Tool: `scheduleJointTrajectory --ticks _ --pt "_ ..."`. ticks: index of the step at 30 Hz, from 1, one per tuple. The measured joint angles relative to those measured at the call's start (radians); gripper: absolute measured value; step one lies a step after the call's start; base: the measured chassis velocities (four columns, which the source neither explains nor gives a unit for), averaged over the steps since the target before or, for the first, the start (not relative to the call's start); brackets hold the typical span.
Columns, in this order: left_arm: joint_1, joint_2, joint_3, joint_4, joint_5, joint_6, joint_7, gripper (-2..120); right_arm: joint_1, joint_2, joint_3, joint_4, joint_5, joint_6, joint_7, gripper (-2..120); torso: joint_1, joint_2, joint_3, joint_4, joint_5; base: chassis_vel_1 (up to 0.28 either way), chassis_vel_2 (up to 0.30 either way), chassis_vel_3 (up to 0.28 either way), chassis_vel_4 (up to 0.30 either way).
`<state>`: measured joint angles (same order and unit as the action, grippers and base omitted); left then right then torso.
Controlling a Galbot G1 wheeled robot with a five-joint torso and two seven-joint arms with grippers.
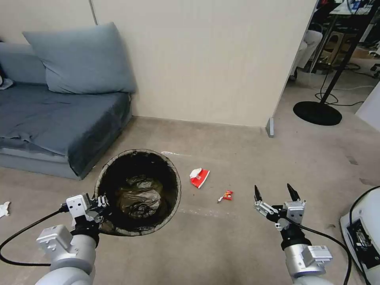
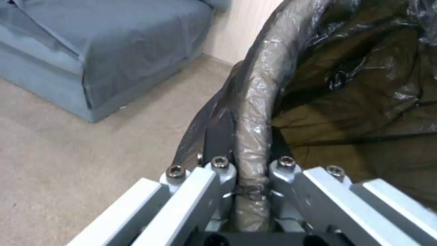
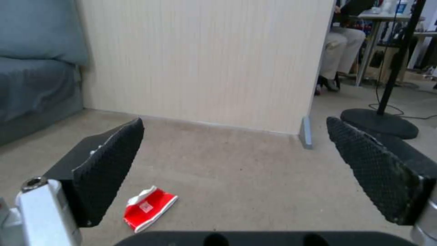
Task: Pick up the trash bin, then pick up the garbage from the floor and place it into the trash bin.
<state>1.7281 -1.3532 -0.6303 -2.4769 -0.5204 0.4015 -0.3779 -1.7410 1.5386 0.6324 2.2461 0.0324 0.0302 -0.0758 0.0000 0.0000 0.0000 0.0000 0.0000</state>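
Red-and-white carton lies on the floor ahead and inward of the right gripper, which hangs spread wide and empty, nearer to it than the left gripper clamped on the trash bin rim, bin held just left of it.

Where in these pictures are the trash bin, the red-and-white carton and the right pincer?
trash bin (image 1: 176,186): head view, on its bag-covered rim.
red-and-white carton (image 1: 200,178): head view, on its red face, lying on the floor.
right pincer (image 1: 276,192): head view, midway between its open fingertips.
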Motion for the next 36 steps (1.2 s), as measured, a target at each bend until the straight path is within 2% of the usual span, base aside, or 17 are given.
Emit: scheduleJointTrajectory --ticks 36 --pt "-0.01 0.006 0.002 0.012 -0.007 -0.002 0.006 3 0.003 0.007 -0.001 -0.012 -0.008 0.003 -0.006 100 0.0 0.0 0.0 0.0 0.0 -0.013 0.014 0.013 -0.016"
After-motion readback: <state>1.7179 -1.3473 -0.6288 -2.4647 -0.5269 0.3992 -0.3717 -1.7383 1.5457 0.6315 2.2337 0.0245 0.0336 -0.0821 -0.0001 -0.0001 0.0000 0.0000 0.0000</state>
